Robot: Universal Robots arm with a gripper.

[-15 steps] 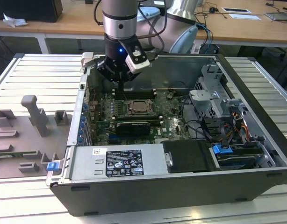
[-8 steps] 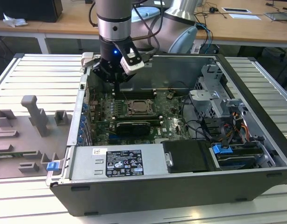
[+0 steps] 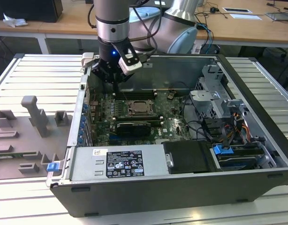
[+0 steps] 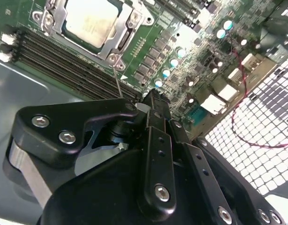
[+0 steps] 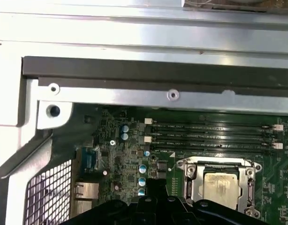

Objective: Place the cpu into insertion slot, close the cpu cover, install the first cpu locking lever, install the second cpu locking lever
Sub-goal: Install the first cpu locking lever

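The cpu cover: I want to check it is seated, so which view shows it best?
The second wrist view: the cpu cover frames the cpu closely. The first wrist view cuts it at the edge; the exterior view shows it small.

A ribbed metal table [image 3: 36, 70] is being used as the work surface, its pale slats running across the exterior view. Behind this table, a long wooden desk [image 3: 64, 21] is standing on white legs, and a second wooden desk [image 3: 247, 23] is being seen behind the table toward the exterior view's right. Crumpled paper [image 3: 13, 20] and a dark box [image 3: 26, 9] are being kept on the first desk; papers [image 3: 238, 10] and cables [image 3: 212, 9] are lying on the second. The table is being lit evenly from above.
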